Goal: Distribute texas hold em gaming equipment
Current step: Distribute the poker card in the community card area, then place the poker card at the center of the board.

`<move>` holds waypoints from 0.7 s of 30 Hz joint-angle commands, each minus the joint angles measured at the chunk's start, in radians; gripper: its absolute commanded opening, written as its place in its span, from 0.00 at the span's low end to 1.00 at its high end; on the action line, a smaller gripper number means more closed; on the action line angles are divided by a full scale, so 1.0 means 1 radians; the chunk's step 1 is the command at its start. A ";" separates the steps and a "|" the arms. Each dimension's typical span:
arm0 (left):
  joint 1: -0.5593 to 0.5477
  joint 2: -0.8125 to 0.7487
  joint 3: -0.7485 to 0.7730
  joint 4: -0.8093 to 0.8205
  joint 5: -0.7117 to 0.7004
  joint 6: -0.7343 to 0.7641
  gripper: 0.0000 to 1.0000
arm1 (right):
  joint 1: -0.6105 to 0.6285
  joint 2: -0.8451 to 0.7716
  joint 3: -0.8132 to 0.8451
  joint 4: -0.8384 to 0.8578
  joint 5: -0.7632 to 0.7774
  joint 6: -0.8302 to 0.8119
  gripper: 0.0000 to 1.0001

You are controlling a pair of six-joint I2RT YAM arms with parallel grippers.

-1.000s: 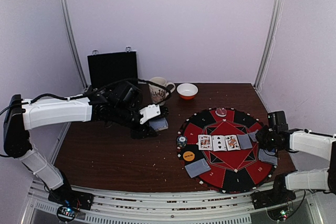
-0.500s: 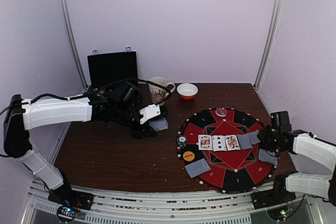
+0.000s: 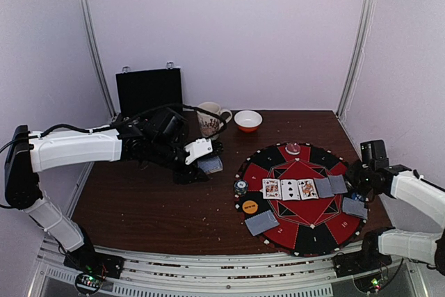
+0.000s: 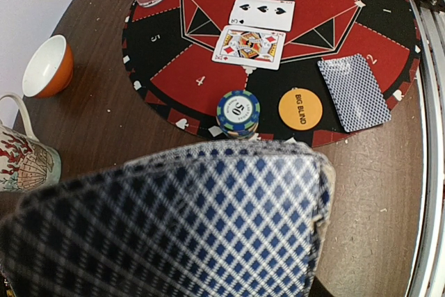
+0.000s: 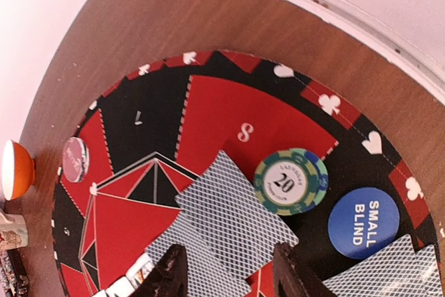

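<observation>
My left gripper [image 3: 203,161] is shut on a deck of blue-diamond-backed cards [image 4: 188,220], held above the bare table left of the mat; the deck hides its fingers. Three face-up cards [image 3: 290,189] lie in a row at the middle of the mat. A chip stack [image 4: 238,111], an orange BIG BLIND button [image 4: 300,108] and a face-down card [image 4: 353,92] lie at the mat's left. My right gripper [image 5: 229,276] is open just above two overlapping face-down cards [image 5: 233,217], beside a "20" chip [image 5: 290,181] and a blue SMALL BLIND button [image 5: 363,222].
The round red-and-black mat [image 3: 278,158] covers the right half of the table, with a clear disc [image 3: 293,149] at its far edge. An orange bowl [image 3: 248,120], a mug [image 3: 211,117] and an upright black case [image 3: 149,92] stand at the back.
My right gripper has drawn back to the right, away from the two face-down cards by the face-up row. The left arm and deck have not moved.
</observation>
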 commanded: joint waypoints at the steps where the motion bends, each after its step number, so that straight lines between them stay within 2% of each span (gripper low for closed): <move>1: -0.001 -0.009 0.012 0.023 0.010 0.009 0.44 | -0.006 0.007 0.121 -0.012 0.018 -0.179 0.44; 8: 0.000 0.068 0.021 0.033 0.025 -0.005 0.43 | -0.004 0.115 0.359 -0.105 -0.068 -0.447 0.45; 13: 0.032 0.160 0.045 0.034 0.015 -0.039 0.43 | 0.001 0.132 0.433 -0.123 -0.116 -0.514 0.45; 21: 0.051 0.388 0.148 -0.043 -0.040 -0.117 0.42 | 0.017 0.122 0.447 -0.138 -0.157 -0.566 0.45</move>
